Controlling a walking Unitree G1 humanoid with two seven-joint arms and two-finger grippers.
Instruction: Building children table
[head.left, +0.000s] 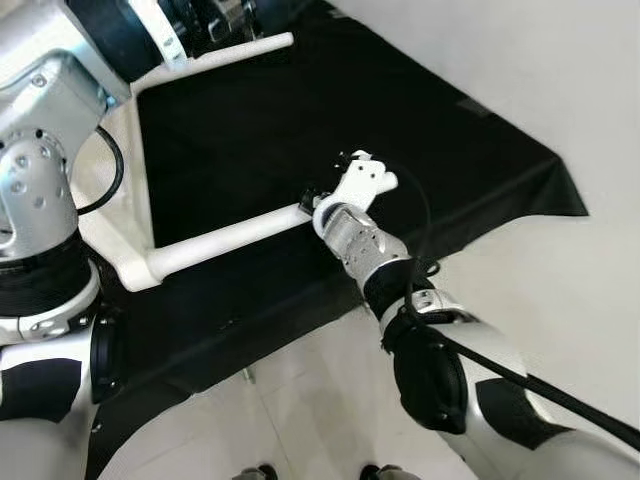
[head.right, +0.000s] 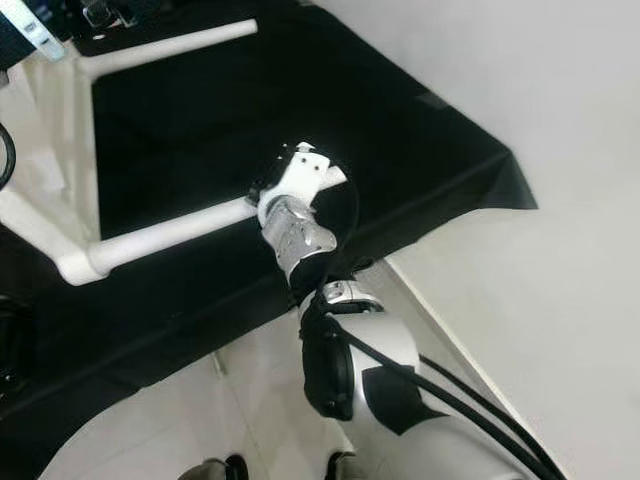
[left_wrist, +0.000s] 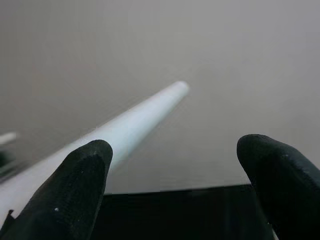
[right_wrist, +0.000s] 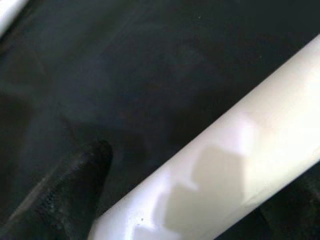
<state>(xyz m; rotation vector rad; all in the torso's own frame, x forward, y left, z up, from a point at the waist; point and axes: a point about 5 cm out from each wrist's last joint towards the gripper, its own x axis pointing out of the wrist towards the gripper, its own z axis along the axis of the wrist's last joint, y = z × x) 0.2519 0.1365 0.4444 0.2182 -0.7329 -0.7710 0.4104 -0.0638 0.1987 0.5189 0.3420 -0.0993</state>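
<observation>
A: Starting on our left. We're seeing the left gripper (left_wrist: 175, 185) w/ fingers (left_wrist: 75, 185) spread wide apart, nothing btwn them. A white leg (left_wrist: 135, 127) of the table frame (head.left: 135, 190) is running out ahead of it, just beside one fingertip, its free end well beyond the tips. Contact? We can't tell.

B: Agreed. In the head views we're looking at the left arm (head.left: 40, 190) up by the frame's far corner, where that far leg (head.left: 235, 50) is branching off.

A: And the frame itself is lying on its side on a black cloth (head.left: 260, 130) over the table (head.left: 560, 100), w/ a long white rail (head.left: 140, 170) joining two legs.

B: Moving right. The near leg (head.left: 225, 238) is sticking out from the corner joint toward the right gripper (head.left: 322, 196), its free end right at the fingers.

A: Wrist cam: the white tube (right_wrist: 215, 170) is running beside the one black finger in view, so we can't read the right gripper as clamped on that near leg. Cloth is directly beyond the fingertips.

B: Right arm (head.left: 440, 350) is reaching fwd from our lower right, a black cable (head.left: 560, 395) trailing along it.
</observation>
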